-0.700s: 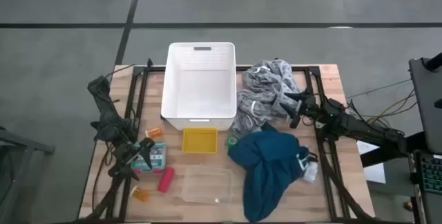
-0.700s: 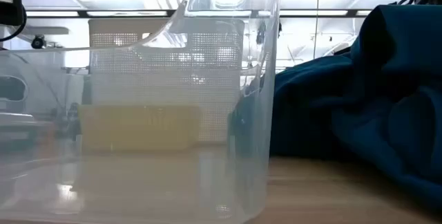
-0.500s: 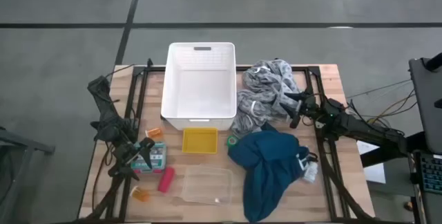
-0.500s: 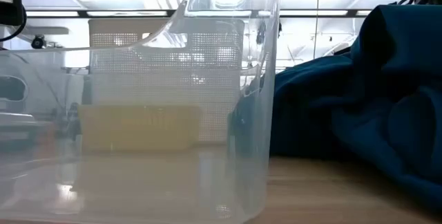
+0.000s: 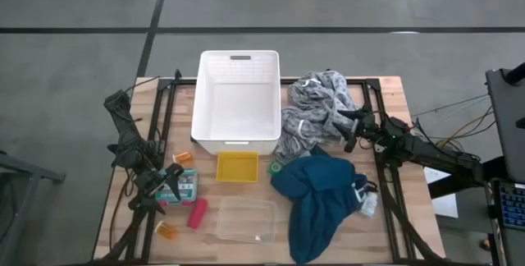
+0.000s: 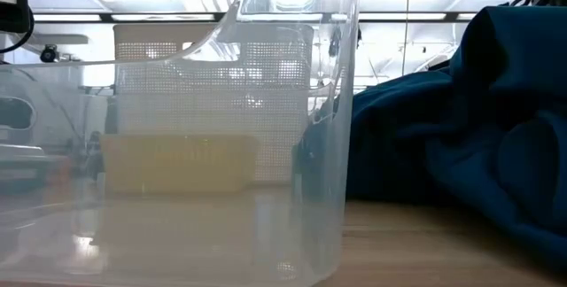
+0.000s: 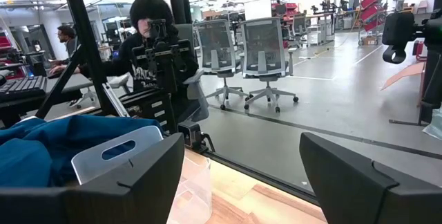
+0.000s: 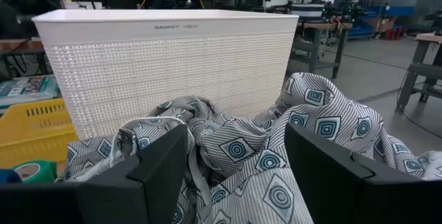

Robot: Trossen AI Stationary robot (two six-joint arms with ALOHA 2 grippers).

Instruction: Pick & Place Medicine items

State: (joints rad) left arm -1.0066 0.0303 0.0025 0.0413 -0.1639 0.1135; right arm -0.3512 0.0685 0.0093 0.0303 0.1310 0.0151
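Left arm: no change of place is visible against the earlier high views.
Right arm: no change of place is visible either.
Medicine items: none shows a shift from its earlier spot on the table.
Cloths and containers: no difference from the earlier high and low views.
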